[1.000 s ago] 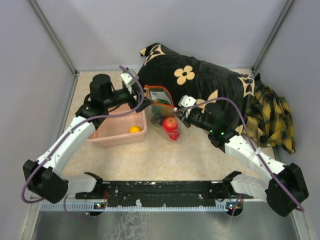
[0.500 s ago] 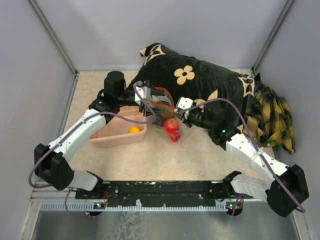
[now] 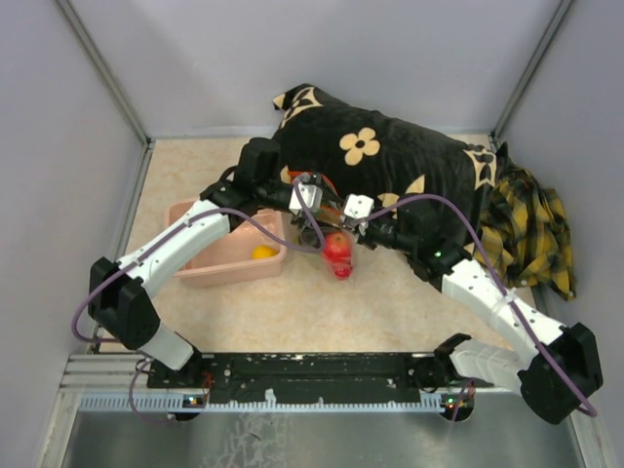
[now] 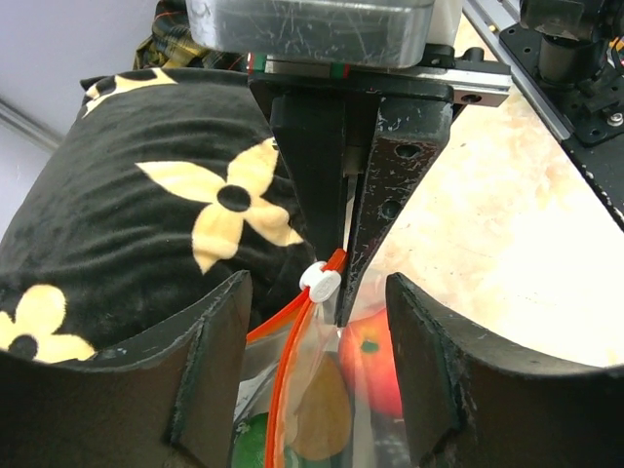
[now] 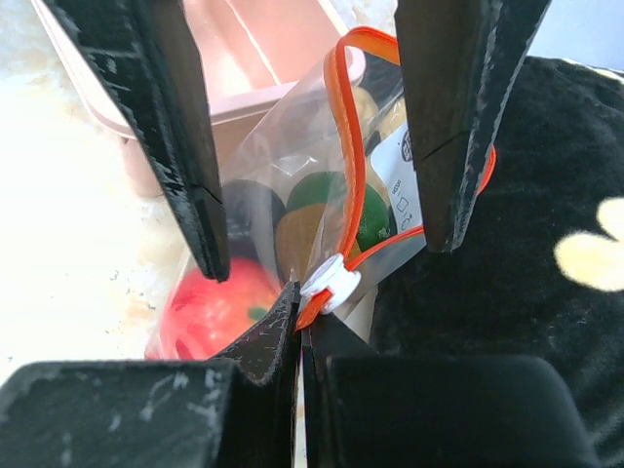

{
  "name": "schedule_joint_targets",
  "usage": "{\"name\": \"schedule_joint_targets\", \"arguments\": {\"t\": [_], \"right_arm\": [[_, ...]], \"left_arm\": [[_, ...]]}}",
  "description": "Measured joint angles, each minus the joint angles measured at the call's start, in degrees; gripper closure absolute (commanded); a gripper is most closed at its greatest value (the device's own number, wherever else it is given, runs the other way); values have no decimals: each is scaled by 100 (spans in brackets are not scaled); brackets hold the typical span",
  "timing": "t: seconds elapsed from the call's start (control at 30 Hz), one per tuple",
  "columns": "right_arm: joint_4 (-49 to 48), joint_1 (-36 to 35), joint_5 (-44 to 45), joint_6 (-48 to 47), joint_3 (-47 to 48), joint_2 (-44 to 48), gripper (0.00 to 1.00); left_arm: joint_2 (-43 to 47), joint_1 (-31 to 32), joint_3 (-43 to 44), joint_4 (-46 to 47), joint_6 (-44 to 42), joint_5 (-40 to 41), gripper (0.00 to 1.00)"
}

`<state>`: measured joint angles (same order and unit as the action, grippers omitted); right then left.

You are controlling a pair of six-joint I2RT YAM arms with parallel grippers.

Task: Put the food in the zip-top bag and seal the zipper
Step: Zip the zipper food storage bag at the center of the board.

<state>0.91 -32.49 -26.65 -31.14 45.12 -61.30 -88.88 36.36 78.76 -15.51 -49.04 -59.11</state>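
Observation:
The zip-top bag point(image 5: 292, 175) lies against a black flowered cushion, its mouth partly open. Inside it shows food: a red apple point(image 4: 378, 363), a brown piece point(image 4: 318, 409) and a green one point(image 5: 331, 210). The red-orange zipper point(image 5: 347, 146) carries a white slider point(image 4: 320, 281). My right gripper point(image 5: 302, 314) is shut on the zipper's end, just beside the slider. My left gripper point(image 4: 317, 285) is open. Its fingers point(image 4: 210, 380) straddle the bag's top edge, with the slider between them and untouched. From above, both grippers meet at the bag point(image 3: 336, 249).
A pink tub point(image 3: 210, 265) stands left of the bag with one yellow-orange fruit point(image 3: 261, 252) in it. The black cushion point(image 3: 390, 156) lies behind the bag. A yellow plaid cloth point(image 3: 526, 229) lies at the right. Grey walls enclose the table.
My left arm has swung right from over the pink tub to the bag's mouth, and its fingers have narrowed slightly. My right gripper has kept its hold on the zipper's end.

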Motion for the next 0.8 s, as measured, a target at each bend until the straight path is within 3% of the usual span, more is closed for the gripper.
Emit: {"name": "schedule_joint_targets", "arguments": {"t": [0.2,0.33,0.6,0.8], "right_arm": [[7,0,-96,-76,2,4,100],[63,0,-146,-90,37,4,100],[103,2,-146,-131,76,7,100],[129,4,-79,-131,76,7,100]], "left_arm": [[-140,74,37,-61,-111,-61,39],[-258,144,79,-87,-164,-79,45],[-317,184,116,-146,-249,-55,62],[-317,190,116,-317,-376,42,81]]}}
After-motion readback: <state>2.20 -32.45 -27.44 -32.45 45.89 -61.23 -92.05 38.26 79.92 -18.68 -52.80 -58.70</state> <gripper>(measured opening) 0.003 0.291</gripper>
